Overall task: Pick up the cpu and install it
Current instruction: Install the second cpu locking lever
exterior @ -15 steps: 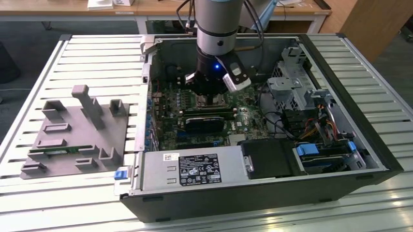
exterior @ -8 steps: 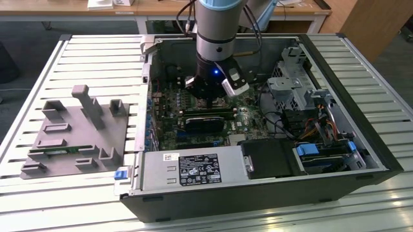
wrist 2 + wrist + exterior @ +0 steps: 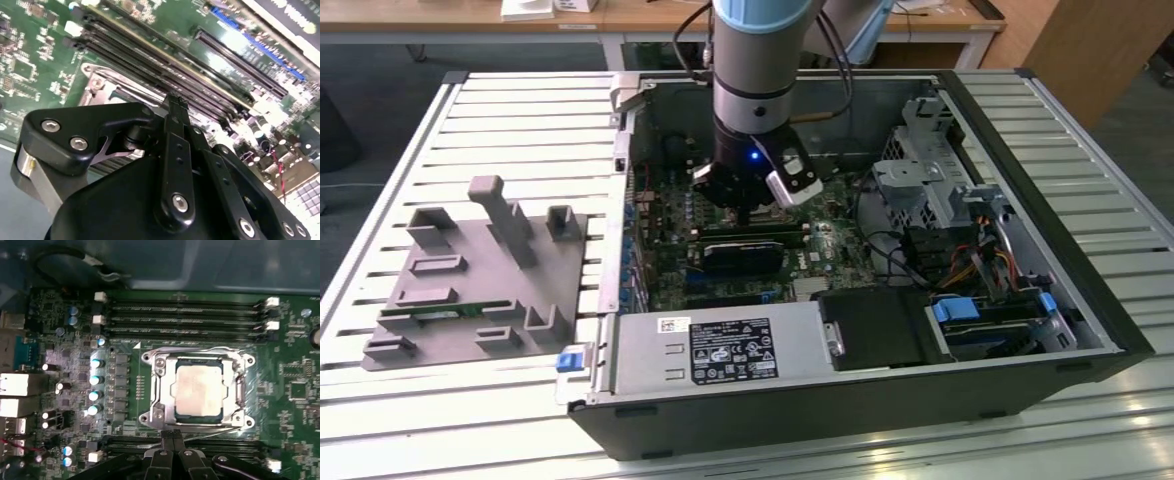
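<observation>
exterior view: open pc case [image 3: 1041,330] lies on a slatted table [image 3: 520,110]; arm is down inside it over the motherboard [image 3: 674,265]. a grey fixture tray [image 3: 467,280] sits well apart from the case, at the exterior view's left. first wrist view: cpu [image 3: 198,388] lies in the socket [image 3: 159,390] w/ metal frame around it, so seating looks done; whether latched, can't tell. gripper [image 3: 173,441] sits just beside the socket, fingers pressed together, holding nothing. labels: white sticker on psu [image 3: 720,352], print too small to read.

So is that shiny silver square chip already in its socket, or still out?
In. The silver square chip lies flat inside the metal socket frame on the green board.
</observation>
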`<state>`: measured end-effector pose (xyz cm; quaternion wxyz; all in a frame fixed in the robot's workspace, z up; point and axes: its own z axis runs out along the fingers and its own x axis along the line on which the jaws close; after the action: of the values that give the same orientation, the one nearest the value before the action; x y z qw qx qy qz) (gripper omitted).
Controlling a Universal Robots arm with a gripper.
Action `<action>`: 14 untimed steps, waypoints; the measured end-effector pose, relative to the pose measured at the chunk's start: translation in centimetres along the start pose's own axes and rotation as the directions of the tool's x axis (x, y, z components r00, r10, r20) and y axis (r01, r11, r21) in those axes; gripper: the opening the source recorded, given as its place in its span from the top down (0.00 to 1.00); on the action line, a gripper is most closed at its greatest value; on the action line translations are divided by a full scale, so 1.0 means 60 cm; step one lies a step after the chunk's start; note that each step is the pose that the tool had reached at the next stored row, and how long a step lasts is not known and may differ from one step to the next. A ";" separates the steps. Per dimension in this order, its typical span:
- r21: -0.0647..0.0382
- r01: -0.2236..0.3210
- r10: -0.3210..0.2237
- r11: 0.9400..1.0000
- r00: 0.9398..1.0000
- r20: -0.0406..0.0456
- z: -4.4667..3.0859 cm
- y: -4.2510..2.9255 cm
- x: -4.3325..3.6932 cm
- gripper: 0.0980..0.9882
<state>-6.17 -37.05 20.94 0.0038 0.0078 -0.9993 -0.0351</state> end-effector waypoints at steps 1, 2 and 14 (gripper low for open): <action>0.000 0.000 0.000 1.000 1.000 0.000 0.001 -0.002 0.002 0.99; 0.000 0.000 0.000 1.000 1.000 0.000 0.002 -0.004 0.005 0.99; -0.019 0.000 0.000 1.000 1.000 0.003 0.005 -0.010 0.016 0.99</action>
<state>-7.10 -37.62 20.62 0.0026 0.0079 -0.9990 -0.0447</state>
